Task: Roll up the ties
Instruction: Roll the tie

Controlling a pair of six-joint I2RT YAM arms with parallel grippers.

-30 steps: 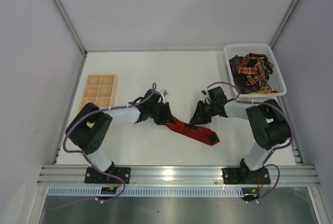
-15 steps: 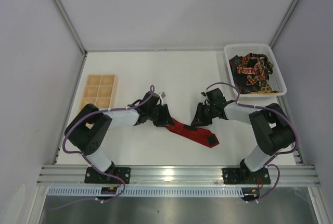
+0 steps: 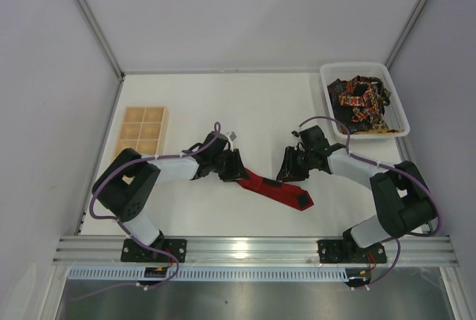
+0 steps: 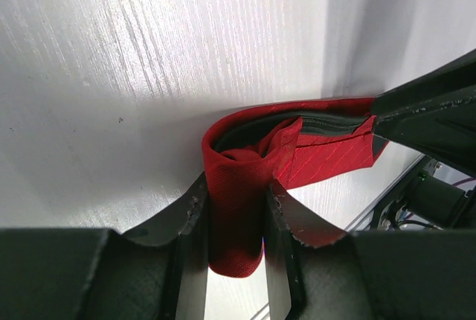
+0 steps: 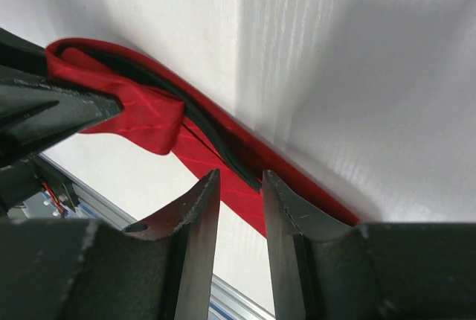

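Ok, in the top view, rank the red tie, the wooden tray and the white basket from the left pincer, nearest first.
1. The red tie: clamped in the left pincer, in the middle.
2. The wooden compartment tray: off to the left.
3. The white basket of patterned ties: far right corner.

Robot lab cell, white table (image 3: 260, 104), aluminium rail (image 3: 253, 248), blank walls (image 3: 260, 7)

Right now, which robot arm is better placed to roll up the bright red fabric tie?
Probably left. The left gripper is shut on the curled end of the bright red fabric tie. The right gripper is only part open at its middle.
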